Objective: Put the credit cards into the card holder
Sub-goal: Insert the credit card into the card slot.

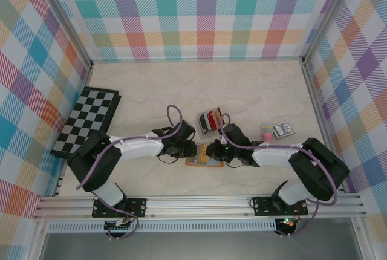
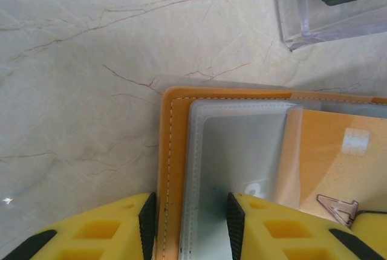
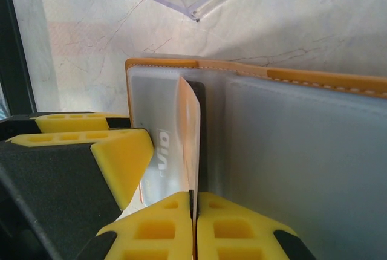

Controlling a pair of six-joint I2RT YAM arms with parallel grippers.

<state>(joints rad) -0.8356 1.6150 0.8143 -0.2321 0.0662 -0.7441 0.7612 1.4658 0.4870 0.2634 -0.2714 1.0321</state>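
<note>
Orange-tan leather marks the card holder (image 1: 196, 162), which lies open on the desk (image 1: 242, 91) between the two arms in the top view. We see the left hand (image 1: 191, 149) and the right hand (image 1: 213, 151) meeting over it, and a clear box (image 1: 210, 122) stands just beyond.

From the left wrist, we see that hand's jaws standing apart. Its tips rest on the holder's stitched edge and clear pocket, and nothing is clamped between them. A credit card (image 2: 329, 157) lies over the pocket to the right.

From the right wrist, we see the right hand clenched on the credit card. The card is held edge-on and upright, its far end at the holder's inner pocket.
</note>
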